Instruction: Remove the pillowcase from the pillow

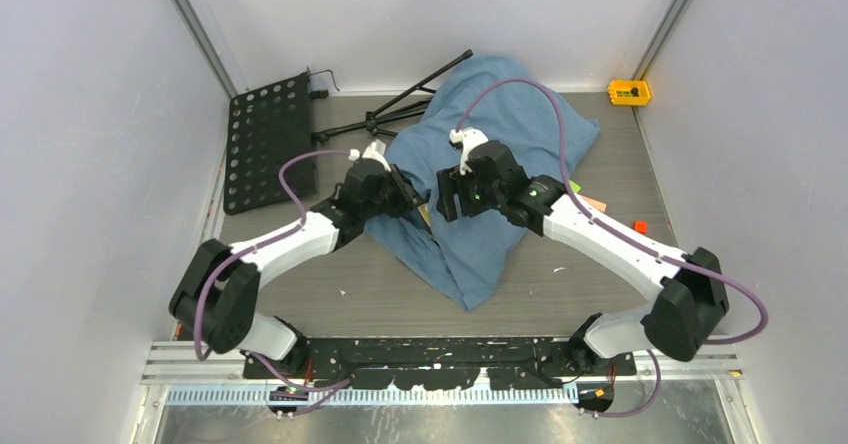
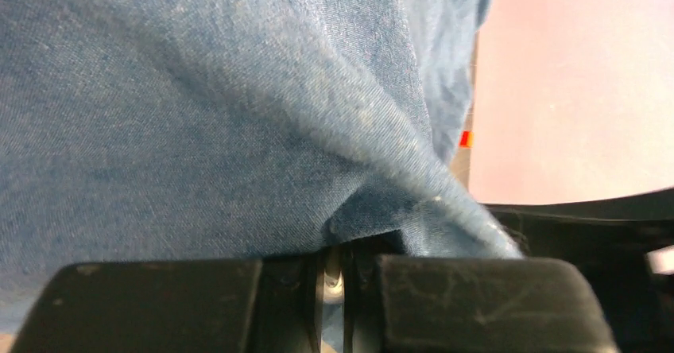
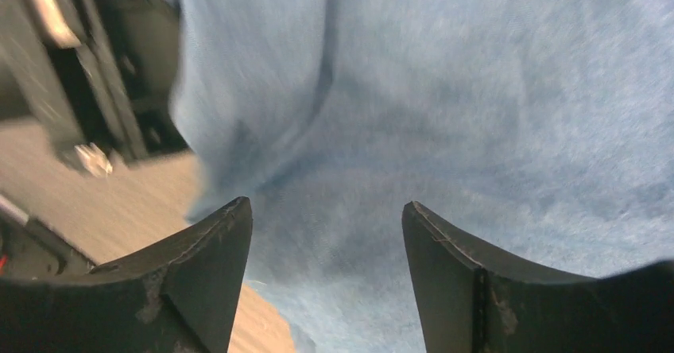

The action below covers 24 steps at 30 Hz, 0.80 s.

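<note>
Pillowcase (image 1: 520,114), blue, on the bench (image 1: 330,284), we log its long axis far-right to near-centre, narrow end nearest the bases; left fingers (image 2: 159,305) pinching a fold, right fingers (image 3: 199,273) spread above.

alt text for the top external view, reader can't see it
A crumpled blue pillowcase lies on the table with both arms reaching over it: the left gripper at its left edge, the right gripper over its middle. A black perforated panel and a folded stand lie back left.

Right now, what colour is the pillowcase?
The pillowcase is plain dusty blue; right wrist view shows it best.
</note>
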Tool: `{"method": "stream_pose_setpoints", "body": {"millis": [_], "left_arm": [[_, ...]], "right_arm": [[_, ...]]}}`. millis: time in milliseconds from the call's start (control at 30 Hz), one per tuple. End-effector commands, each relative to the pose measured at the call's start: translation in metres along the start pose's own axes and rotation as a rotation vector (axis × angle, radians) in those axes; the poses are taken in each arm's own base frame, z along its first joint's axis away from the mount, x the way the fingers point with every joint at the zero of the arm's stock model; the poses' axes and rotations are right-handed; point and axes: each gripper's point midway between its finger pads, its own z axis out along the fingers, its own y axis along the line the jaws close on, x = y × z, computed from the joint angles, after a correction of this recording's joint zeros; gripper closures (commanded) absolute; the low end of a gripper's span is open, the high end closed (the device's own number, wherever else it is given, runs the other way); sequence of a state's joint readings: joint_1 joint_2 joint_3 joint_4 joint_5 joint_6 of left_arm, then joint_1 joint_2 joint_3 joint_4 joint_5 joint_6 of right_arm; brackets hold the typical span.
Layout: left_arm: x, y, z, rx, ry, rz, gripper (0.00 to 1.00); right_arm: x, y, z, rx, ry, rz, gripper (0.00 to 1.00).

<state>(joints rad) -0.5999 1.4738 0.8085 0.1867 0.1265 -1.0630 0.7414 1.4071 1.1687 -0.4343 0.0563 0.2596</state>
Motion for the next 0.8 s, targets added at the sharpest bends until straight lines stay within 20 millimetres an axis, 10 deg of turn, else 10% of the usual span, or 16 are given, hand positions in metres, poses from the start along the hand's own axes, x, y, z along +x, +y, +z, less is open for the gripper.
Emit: {"method": "stream_pose_setpoints", "body": {"millis": [0, 300, 533, 767], "left_arm": [[-0.029, -0.054, -0.038, 0.101, -0.023, 0.033, 1.0], [-0.045, -0.068, -0.069, 0.138, -0.017, 0.007, 1.0], [-0.046, -0.086, -0.096, 0.185, 0.053, 0.047, 1.0], [-0.04, -0.103, -0.136, 0.211, 0.089, 0.124, 1.0]], "right_arm": [[0.005, 0.022, -0.037, -0.167, -0.034, -0.064, 0.24], [0.041, 0.037, -0.053, -0.133, 0.029, -0.159, 0.23], [0.039, 0.008, -0.047, 0.043, -0.024, -0.147, 0.84], [0.015, -0.032, -0.055, 0.226, -0.115, -0.053, 1.0]]}}
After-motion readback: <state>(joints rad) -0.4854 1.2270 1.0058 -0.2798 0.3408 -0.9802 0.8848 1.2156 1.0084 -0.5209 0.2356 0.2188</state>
